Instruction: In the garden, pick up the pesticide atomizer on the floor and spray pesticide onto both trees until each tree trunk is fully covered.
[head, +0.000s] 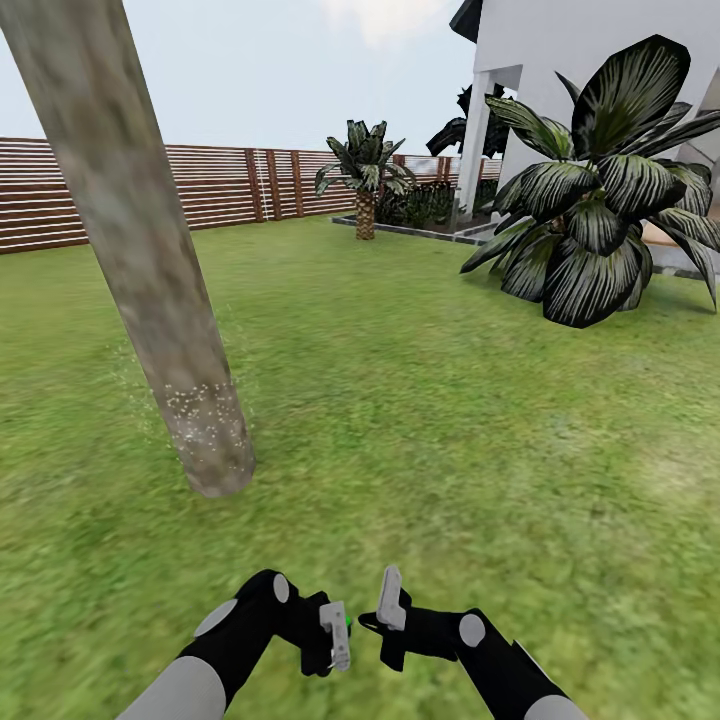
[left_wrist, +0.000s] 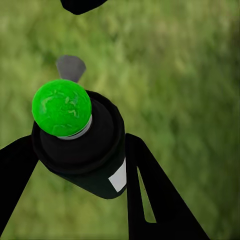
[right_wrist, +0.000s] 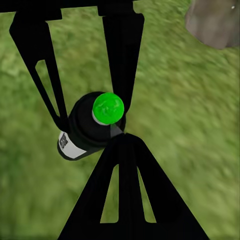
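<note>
One tree trunk (head: 150, 250) rises thick and mottled grey-brown from the lawn at left, leaning slightly. White pesticide specks (head: 205, 415) dot its lowest part and the grass around it. The trunk's base (right_wrist: 215, 20) shows in the right wrist view too. The pesticide atomizer (left_wrist: 85, 160), a black bottle with a green cap (left_wrist: 61, 107) and a white label, is clamped between the fingers of my left gripper (head: 335, 640), low in front of me. My right gripper (head: 390, 600) is beside it, its fingers together (right_wrist: 122, 136), their tip right against the atomizer (right_wrist: 82, 132) under the cap.
A large broad-leaved striped plant (head: 600, 200) stands at right before the white house (head: 560, 60). A smaller palm-like plant (head: 365, 175) grows by the brown slat fence (head: 200, 190) at the back. Open green lawn (head: 450, 400) stretches between them.
</note>
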